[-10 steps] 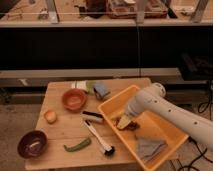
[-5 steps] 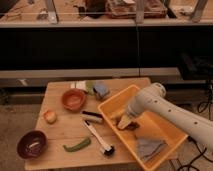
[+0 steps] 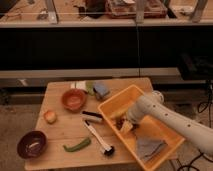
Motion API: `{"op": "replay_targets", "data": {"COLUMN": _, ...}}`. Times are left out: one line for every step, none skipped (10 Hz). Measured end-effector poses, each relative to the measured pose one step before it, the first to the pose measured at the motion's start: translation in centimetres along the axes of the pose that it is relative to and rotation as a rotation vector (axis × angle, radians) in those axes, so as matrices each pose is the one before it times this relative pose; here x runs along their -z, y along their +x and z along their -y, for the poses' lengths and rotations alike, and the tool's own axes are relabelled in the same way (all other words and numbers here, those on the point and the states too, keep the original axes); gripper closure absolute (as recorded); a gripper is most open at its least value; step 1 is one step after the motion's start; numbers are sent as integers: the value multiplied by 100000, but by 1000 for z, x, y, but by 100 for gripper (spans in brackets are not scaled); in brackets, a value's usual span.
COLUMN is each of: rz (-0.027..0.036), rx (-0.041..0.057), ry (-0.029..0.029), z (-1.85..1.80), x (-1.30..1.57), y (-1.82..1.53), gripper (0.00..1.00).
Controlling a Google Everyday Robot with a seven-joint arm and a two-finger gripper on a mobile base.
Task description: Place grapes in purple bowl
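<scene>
Purple bowl, near left, holds no grapes; gripper, jaws spread and grasping nothing, hovers over grapes inside yellow bin, right.

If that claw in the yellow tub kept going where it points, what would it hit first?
The gripper points down-left into the yellow bin; it would likely meet the dark grapes at its tip first, though depth is unclear.

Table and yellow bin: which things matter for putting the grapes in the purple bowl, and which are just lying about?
For the job: purple bowl on the table corner; grapes, seemingly the dark clump in the yellow bin; gripper, down in that bin beside them.
Lying about: orange-red bowl; brush; green pepper; blue sponge; grey cloth in the bin.
</scene>
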Motion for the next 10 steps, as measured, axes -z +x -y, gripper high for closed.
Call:
{"op": "replay_targets", "data": {"rz": 444, "rx": 1860, "ry": 1735, "z": 21, "x": -1425, "y": -464, "gripper": 28}}
{"op": "replay_targets", "data": {"rz": -25, "rx": 216, "ry": 1911, "z": 239, "x": -958, "y": -108, "gripper": 38}}
{"op": "replay_targets", "data": {"rz": 488, "rx": 343, "ry": 202, "z": 60, "x": 63, "y": 96, "gripper": 49}}
{"op": "replay_targets", "data": {"rz": 285, "rx": -236, "ry": -226, "z": -93, "x": 321, "y": -153, "gripper": 59}}
{"op": "replay_targets", "data": {"rz": -122, "rx": -378, "ry": -383, "z": -260, "x": 373, "y": 38, "gripper": 67}}
{"op": "replay_targets", "data": {"rz": -27, "rx": -95, "ry": 4, "z": 33, "x": 305, "y": -57, "gripper": 76}}
{"op": "replay_targets", "data": {"rz": 70, "rx": 106, "ry": 99, "z": 69, "x": 232, "y": 25, "gripper": 81}}
{"op": "replay_targets", "data": {"rz": 386, "rx": 244, "ry": 48, "z": 52, "x": 144, "y": -27, "gripper": 82}}
{"op": "replay_targets", "data": {"rz": 461, "rx": 140, "ry": 83, "z": 82, "x": 182, "y": -101, "gripper": 82}}
{"op": "replay_targets", "data": {"rz": 161, "rx": -172, "ry": 278, "z": 93, "x": 114, "y": -105, "gripper": 82}}
